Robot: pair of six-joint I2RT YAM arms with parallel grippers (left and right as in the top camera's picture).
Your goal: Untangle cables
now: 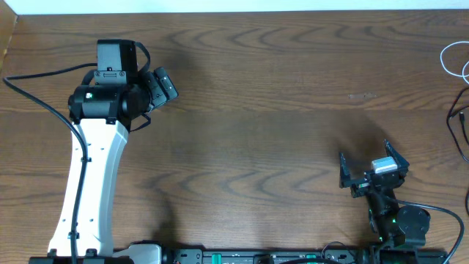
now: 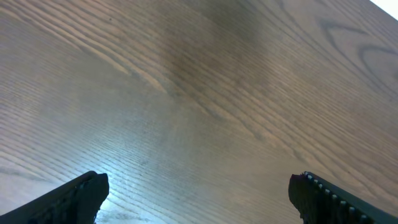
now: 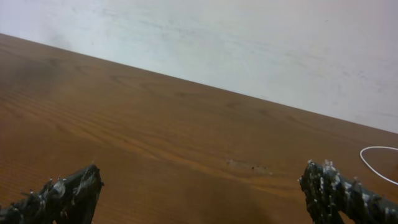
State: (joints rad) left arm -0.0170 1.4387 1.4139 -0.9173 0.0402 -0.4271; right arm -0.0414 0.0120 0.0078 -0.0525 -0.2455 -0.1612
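A thin white cable (image 1: 453, 59) loops at the far right edge of the table, partly cut off by the frame. A thin black cable (image 1: 460, 126) lies just below it at the right edge. A loop of the white cable also shows in the right wrist view (image 3: 376, 163). My left gripper (image 1: 163, 86) is open and empty over the far left of the table, with bare wood between its fingers (image 2: 198, 190). My right gripper (image 1: 370, 163) is open and empty near the front right, well short of the cables; its fingers (image 3: 200, 186) frame bare wood.
The wooden table (image 1: 264, 110) fills the view; its far edge meets a pale wall (image 3: 249, 43). A thick black wire (image 1: 37, 99) trails from the left arm. The arm bases stand along the front edge.
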